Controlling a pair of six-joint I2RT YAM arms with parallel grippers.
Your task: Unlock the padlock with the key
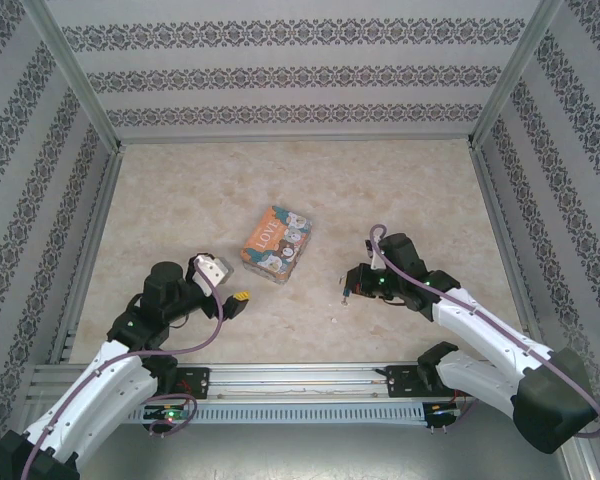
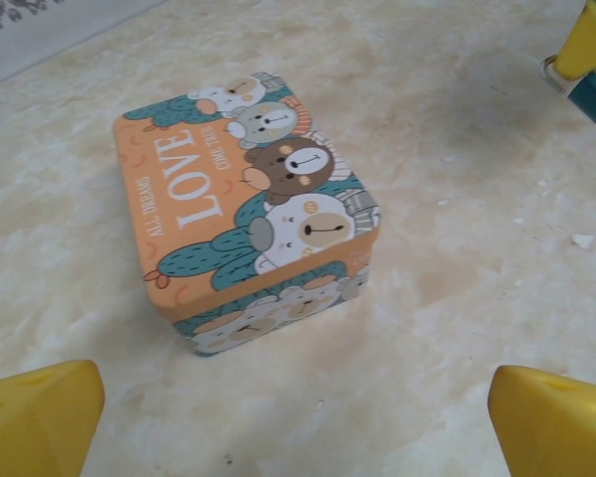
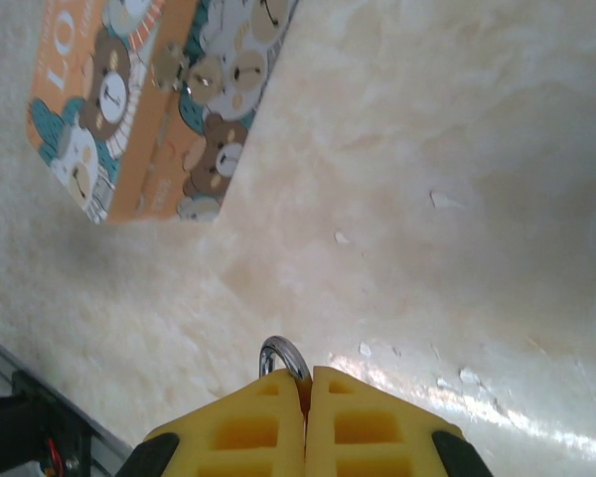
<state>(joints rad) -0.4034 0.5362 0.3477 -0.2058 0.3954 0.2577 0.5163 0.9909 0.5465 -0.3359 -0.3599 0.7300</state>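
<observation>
My right gripper (image 3: 306,383) is shut on the padlock. Its thin metal shackle loop (image 3: 283,356) sticks out between the yellow fingertips, well above the marbled tabletop. In the left wrist view the padlock's bluish body (image 2: 591,94) shows under a yellow finger (image 2: 591,35) of the right gripper at the top right. From above, the right gripper (image 1: 348,285) sits right of centre. My left gripper (image 2: 298,427) is open with nothing between its fingers (image 2: 40,417), just short of the tin; from above it (image 1: 242,300) is at the left. The key is hidden from me.
An orange-and-teal "LOVE" tin (image 1: 276,244) with cartoon bears lies closed on the table (image 1: 310,180) between the two grippers, also seen close up as the tin (image 2: 243,219) and at the upper left as the tin (image 3: 149,99). Patterned walls enclose the table on three sides.
</observation>
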